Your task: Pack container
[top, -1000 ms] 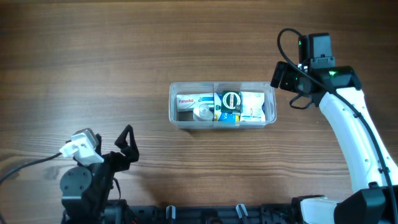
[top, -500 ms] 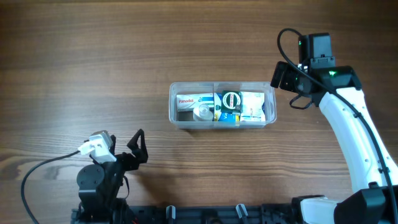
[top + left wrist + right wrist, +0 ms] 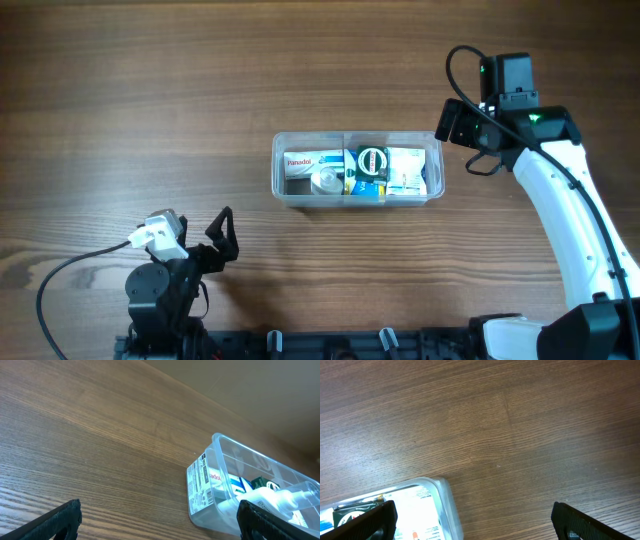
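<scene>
The container (image 3: 300, 137) is a clear rectangular tub at the table's middle. It holds a red-and-white Panadol box (image 3: 299, 162), a small white bottle (image 3: 327, 180), a green pack (image 3: 372, 162) and a white-and-blue box (image 3: 406, 172). My left gripper (image 3: 225, 237) is open and empty, low at the front left, well clear of the tub. The left wrist view shows its fingers (image 3: 160, 525) apart and the container (image 3: 200, 505) to the right. My right gripper (image 3: 450, 125) hovers at the tub's right end. In the right wrist view its fingers (image 3: 475, 525) are open, above the container's corner (image 3: 449, 505).
Bare wooden tabletop (image 3: 150, 100) lies all round the tub. A black cable (image 3: 70, 265) runs from the left arm's wrist camera along the front left. The right arm's white link (image 3: 565, 220) stretches down the right side.
The left arm shifted to the right and slightly toward the front edge a second ago, then held still. The right arm and the container have not moved.
</scene>
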Tool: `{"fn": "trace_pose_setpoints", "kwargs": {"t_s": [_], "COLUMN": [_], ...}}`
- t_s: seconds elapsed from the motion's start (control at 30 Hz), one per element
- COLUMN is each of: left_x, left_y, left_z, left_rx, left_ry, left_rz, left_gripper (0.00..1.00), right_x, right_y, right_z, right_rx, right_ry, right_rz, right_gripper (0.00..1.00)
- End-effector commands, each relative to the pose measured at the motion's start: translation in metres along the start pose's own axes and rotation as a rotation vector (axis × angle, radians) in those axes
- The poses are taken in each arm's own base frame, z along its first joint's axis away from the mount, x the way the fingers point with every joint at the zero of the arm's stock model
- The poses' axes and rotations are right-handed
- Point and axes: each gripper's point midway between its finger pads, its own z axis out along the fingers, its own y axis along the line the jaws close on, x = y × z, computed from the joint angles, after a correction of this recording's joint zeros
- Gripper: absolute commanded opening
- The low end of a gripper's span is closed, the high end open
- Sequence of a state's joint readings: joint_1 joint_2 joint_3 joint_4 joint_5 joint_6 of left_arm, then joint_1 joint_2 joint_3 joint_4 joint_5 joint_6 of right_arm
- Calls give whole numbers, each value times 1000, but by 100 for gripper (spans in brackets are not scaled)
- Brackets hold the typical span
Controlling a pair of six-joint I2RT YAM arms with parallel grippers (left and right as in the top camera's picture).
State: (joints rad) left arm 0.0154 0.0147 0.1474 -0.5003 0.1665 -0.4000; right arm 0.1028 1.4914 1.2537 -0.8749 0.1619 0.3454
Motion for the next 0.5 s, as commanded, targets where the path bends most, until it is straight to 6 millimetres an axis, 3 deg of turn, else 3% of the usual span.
{"fn": "trace_pose_setpoints", "kwargs": {"t_s": [0.0, 0.47], "left_x": [0, 0], "left_y": [-1, -1], "left_z": [0, 0], "left_rx": [11, 11], "left_ry": [-3, -3], "left_rz": [21, 21], "left_gripper": [100, 100], "right_x": [-4, -4], "right_y": [-3, -3], "right_z": [2, 2], "right_rx": [15, 15], "right_ry": [-6, -6], "right_rz": [0, -1], "right_gripper": [100, 100]}}
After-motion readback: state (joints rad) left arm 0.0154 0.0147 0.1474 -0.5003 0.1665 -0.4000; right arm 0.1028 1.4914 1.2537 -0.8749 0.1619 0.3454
